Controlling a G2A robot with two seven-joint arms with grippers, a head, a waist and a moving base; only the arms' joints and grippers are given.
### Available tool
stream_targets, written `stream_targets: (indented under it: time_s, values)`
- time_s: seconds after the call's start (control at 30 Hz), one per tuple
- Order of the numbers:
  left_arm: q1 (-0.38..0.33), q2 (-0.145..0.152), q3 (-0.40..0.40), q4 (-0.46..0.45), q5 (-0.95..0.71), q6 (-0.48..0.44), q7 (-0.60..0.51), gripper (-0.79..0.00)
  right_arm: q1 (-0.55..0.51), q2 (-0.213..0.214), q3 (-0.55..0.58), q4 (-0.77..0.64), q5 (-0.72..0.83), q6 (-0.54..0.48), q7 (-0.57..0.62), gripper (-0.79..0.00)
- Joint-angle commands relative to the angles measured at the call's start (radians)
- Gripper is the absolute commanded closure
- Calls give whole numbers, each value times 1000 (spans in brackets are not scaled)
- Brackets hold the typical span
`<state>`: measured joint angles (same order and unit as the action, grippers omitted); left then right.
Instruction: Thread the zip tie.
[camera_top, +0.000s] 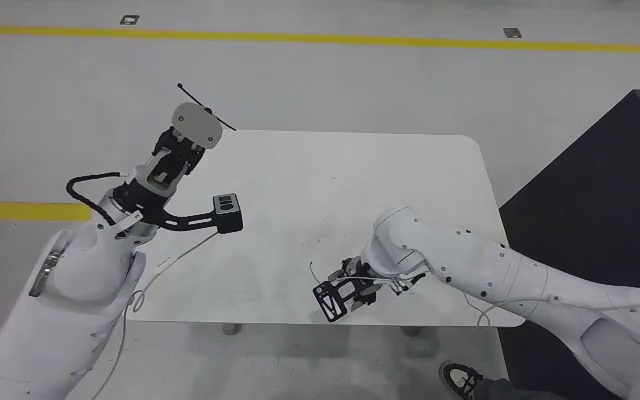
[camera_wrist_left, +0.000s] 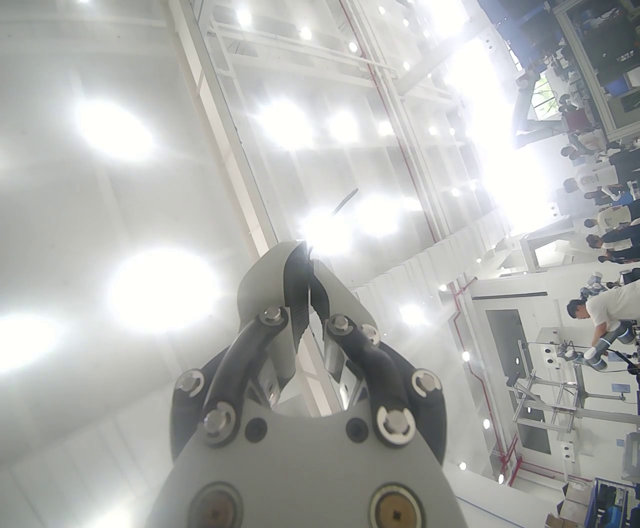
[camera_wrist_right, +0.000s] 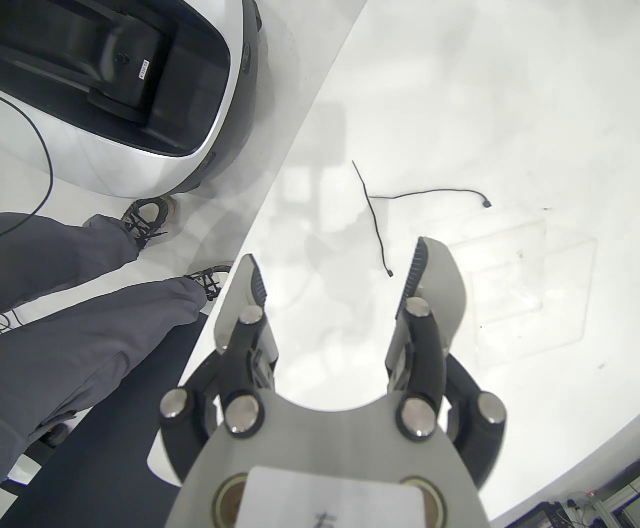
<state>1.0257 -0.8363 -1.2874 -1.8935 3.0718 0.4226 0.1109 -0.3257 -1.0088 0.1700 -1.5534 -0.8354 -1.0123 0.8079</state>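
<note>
My left gripper (camera_top: 197, 122) is raised over the far left corner of the white table (camera_top: 400, 170), shut on a thin black zip tie (camera_top: 188, 94) that sticks out on both sides. In the left wrist view the gripper (camera_wrist_left: 306, 250) points up at the ceiling, and the zip tie (camera_wrist_left: 345, 202) pokes out past the fingertips. My right gripper (camera_top: 333, 297) hangs open low over the table's near edge. In its own view the right gripper (camera_wrist_right: 335, 255) stands open just short of two more black zip ties, one straight (camera_wrist_right: 372, 215) and one curved (camera_wrist_right: 430, 192), which cross on the table (camera_wrist_right: 450, 75).
A clear plastic sheet (camera_wrist_right: 530, 280) lies flat on the table beside the loose ties. A person's legs (camera_wrist_right: 100, 310) and shoes stand on the floor by the near table edge, next to a grey and black machine base (camera_wrist_right: 150, 75). A dark panel (camera_top: 590, 200) borders the table's right side.
</note>
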Motion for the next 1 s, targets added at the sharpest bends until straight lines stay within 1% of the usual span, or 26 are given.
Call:
stream_targets:
  time_s: [0.0,0.2,0.43,0.67,0.8,0.97]
  values:
    - [0,0,0,0,0,0,0,0,3,-3,0,19,-8,0,0,-336]
    - [0,0,0,0,0,0,0,0,-9,-33,0,71,-31,0,0,-348]
    - [0,0,0,0,0,0,0,0,-23,-93,0,122,-89,0,0,-369]
    - [0,0,0,0,0,0,0,0,-25,-152,0,218,-63,0,0,-336]
    - [0,0,0,0,0,0,0,0,-31,-175,0,248,-39,0,0,-332]
    - [0,0,0,0,0,0,0,0,-45,-200,0,282,-70,0,0,-339]
